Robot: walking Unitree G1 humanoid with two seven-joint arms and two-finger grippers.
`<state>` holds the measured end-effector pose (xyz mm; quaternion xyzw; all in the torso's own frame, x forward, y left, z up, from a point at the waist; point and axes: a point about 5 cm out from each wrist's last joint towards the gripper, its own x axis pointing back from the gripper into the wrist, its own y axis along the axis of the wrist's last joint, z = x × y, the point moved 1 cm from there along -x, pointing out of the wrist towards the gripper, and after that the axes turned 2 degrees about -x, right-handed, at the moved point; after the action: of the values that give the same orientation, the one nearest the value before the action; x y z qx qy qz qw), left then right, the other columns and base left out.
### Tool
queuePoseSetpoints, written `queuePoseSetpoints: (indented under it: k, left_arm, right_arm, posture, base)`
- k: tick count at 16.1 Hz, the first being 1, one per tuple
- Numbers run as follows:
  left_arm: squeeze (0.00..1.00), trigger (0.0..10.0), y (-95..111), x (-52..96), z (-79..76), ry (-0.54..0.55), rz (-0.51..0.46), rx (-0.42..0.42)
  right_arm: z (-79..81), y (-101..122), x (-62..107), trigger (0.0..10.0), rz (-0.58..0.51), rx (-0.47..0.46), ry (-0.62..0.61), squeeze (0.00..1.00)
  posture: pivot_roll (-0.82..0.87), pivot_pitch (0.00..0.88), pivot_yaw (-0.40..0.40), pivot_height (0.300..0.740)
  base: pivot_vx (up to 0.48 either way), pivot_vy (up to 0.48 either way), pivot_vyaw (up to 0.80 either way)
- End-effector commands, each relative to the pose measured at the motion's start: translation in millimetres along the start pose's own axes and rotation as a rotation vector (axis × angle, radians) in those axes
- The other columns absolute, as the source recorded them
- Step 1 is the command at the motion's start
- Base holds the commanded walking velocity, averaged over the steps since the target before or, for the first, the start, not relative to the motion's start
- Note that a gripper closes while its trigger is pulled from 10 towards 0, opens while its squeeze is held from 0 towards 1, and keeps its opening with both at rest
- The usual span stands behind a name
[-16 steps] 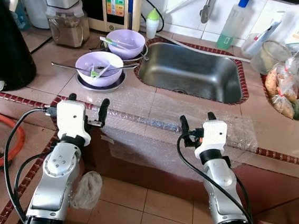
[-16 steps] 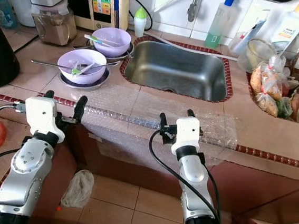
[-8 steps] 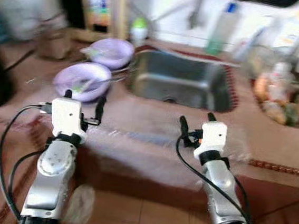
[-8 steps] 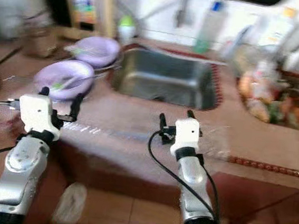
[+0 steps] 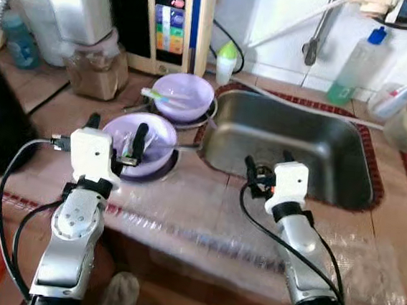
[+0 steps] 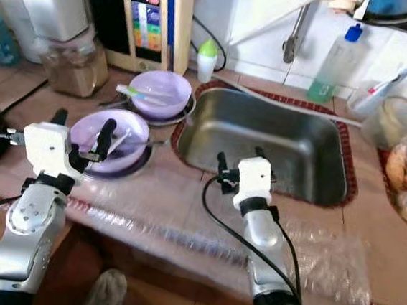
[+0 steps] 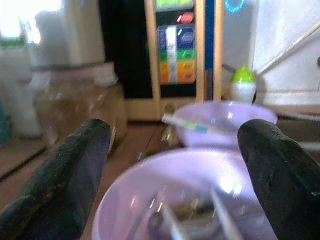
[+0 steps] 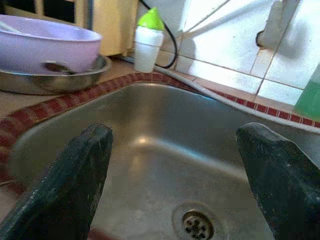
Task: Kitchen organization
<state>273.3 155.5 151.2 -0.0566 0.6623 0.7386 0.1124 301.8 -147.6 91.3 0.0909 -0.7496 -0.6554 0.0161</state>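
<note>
Reaching for the near lilac bowl (image 5: 135,146), which sits on a metal plate on the tiled table (image 5: 199,202) just left of the sink (image 5: 291,143) with loose cutlery lying in it, we hold our left gripper (image 5: 115,131) spread wide just over its rim, and we judge that a careless closing could slip on the smooth rounded plastic, tip the bowl or rattle the utensils out. Behind it a second lilac bowl (image 5: 183,96) of the same glossy make rests on its own steel dish. Our right gripper (image 5: 265,167) hovers wide open and empty at the steel sink's near edge, and crinkled bubble wrap (image 5: 325,240) along the table's front could snag an arm.
</note>
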Motion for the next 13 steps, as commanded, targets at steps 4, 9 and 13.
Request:
queuePoseSetpoints:
  k: [4, 9, 13]
  left_arm:
    - [0.0, 10.0, 8, 3.4, -4.1, -0.025, -0.035, 0.001]
    - [0.0, 10.0, 3, 20.1, -2.3, -0.069, 0.008, -0.028]
    - [0.0, 10.0, 8, 14.8, -5.0, -0.074, -0.015, -0.043]
  right_arm:
    - [-2.2, -2, 0.3, 10.0, 0.004, 0.007, 0.003, 0.0]
    - [0.3, -3, 0.5, 10.0, 0.007, 0.0, 0.013, 0.0]
    - [2.7, -6, -0.3, 10.0, 0.024, -0.028, 0.009, 0.0]
  posture:
    - [0.03, 0.0, -0.032, 0.74]
    - [0.04, 0.0, -0.033, 0.74]
    - [0.04, 0.0, -0.029, 0.74]
  base:
    - [0.0, 0.0, 0.0]
    - [0.0, 0.0, 0.0]
    - [0.0, 0.0, 0.0]
